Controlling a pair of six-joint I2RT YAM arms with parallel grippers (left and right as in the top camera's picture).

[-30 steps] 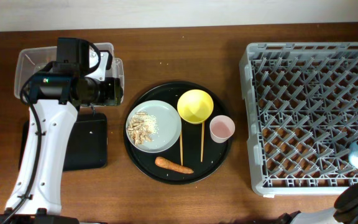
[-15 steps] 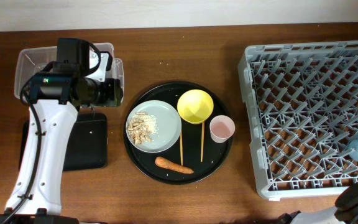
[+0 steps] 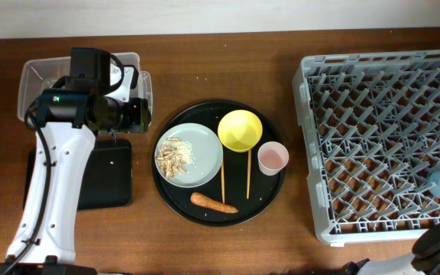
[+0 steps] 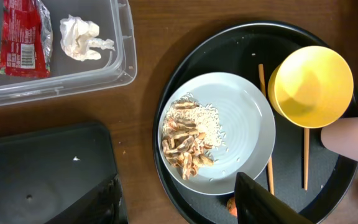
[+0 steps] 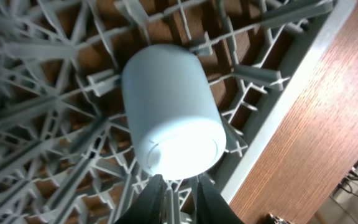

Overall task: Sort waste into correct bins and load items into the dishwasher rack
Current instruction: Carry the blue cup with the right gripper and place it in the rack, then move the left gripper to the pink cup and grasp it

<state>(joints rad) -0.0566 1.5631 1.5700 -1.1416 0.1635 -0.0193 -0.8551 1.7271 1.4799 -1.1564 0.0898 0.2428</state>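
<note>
Cup (image 5: 169, 112), pale blue, lies on its side in the rack (image 5: 55, 56), close to its outer rim. Right hand (image 5: 178, 186) sits just off the base, fingers a slim gap apart, gripping nothing. Left hand (image 3: 137, 113) hovers by the tub (image 3: 33, 76), fingers wide apart and empty. Only the left wrist view shows the wrapper (image 4: 20, 37) and tissue (image 4: 82, 37) inside the tub; overhead, the arm hides them.
</note>
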